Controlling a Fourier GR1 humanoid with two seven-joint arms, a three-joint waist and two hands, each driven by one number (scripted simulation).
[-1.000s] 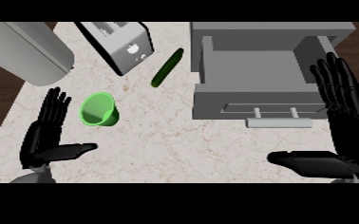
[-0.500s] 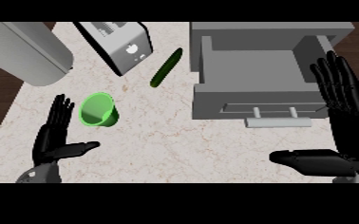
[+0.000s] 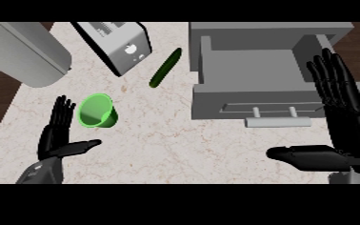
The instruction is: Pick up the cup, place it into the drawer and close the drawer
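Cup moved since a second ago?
No. The cup lies in the same spot on the counter, below and left of the cucumber, with the same gap as before.

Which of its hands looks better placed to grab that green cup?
The left robot hand: it is open just beside the green cup. The right robot hand is across the counter, by the open drawer.
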